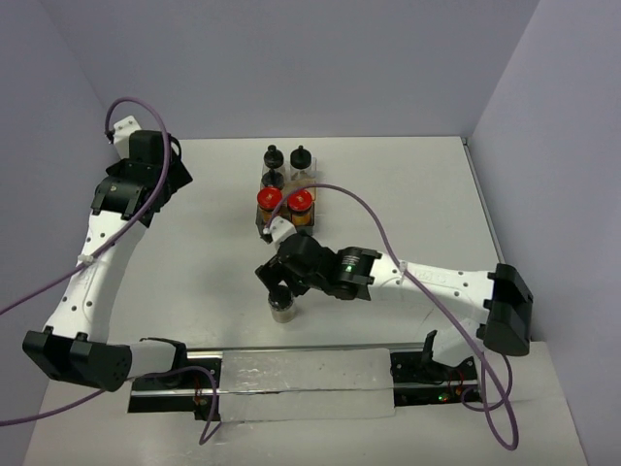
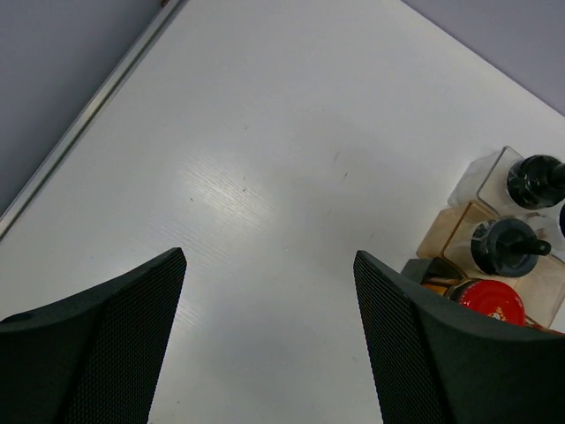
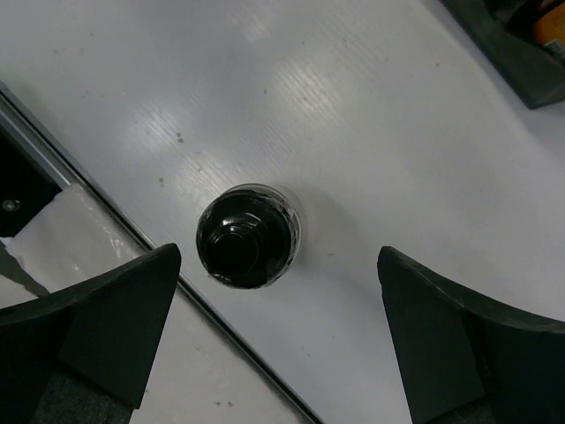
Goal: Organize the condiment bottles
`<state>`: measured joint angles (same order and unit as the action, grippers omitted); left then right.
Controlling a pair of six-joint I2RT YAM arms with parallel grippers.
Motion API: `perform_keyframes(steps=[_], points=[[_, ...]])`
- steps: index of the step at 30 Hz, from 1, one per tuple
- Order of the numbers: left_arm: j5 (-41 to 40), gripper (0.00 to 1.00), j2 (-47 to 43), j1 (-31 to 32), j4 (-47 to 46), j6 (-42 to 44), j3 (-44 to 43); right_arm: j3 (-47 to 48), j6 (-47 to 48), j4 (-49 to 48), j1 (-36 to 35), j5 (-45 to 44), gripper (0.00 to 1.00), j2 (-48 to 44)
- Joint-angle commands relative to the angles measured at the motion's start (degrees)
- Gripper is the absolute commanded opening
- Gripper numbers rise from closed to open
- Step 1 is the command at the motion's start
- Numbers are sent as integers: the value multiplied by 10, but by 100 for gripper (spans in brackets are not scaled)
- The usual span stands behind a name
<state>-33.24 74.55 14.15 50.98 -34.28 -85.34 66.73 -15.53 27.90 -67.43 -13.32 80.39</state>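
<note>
- Top view — five of the condiment bottles stand grouped in the tray (image 1: 313, 186), around the middle of the table (image 1: 417, 194) and toward its far edge. The black-capped bottles (image 1: 274, 161) stand in the two farther rows and the red-capped bottles (image 1: 269, 201) in the near row. A loose black-capped bottle (image 1: 282, 308) stands alone close to the near edge, directly under the right gripper (image 1: 279, 286). The left gripper (image 1: 167, 173) hangs near the far left corner, well apart from all of them.
- Left wrist view — the left gripper's jaws stand partly apart with only bare table between them, so it has hold of nothing. The trayed bottles show off to one side.
- Right wrist view — the right gripper is spread as wide as it goes. The loose bottle stands upright between its fingers (image 3: 115, 309), nearer one of them and touched by neither, so it is not yet gripped.
- Progress, as I judge it: five bottles are sorted and one is left. It needs gripping, lifting and setting in the tray. Whether a free slot remains there, I cannot tell.
</note>
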Motion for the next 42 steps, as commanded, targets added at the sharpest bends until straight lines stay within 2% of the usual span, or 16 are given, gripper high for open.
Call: perform_keyframes(steps=[1,17,21,23,24,26,27,28,30,31,38,42], points=[[21,85,-25,-11,-27,-11,7,26,1,-2,-13,-14,100,43],[33,84,-18,-19,-46,-13,49,25,1,-43,-17,9,99,131],[32,85,-17,-20,-49,-11,58,31,1,-40,-17,9,91,145],[34,85,-18,-22,-51,-11,62,32,1,-38,-19,5,81,147],[34,84,-18,-23,-54,-11,65,32,1,-36,-19,3,72,145],[34,84,-15,-25,-52,-7,65,33,1,-33,-21,-7,60,142],[34,85,-15,-25,-50,-5,63,33,1,-30,-22,-12,47,139],[32,85,-15,-25,-49,-4,62,34,1,-29,-22,-14,46,135],[33,85,-17,-31,-51,1,65,38,1,-21,-22,-22,31,120],[34,85,-17,-33,-52,2,67,41,1,-15,-22,-27,28,116],[64,85,-13,-57,-59,-4,91,124,1,71,-14,-84,28,96],[78,84,-22,-69,-65,-4,110,185,1,106,9,-86,27,85]])
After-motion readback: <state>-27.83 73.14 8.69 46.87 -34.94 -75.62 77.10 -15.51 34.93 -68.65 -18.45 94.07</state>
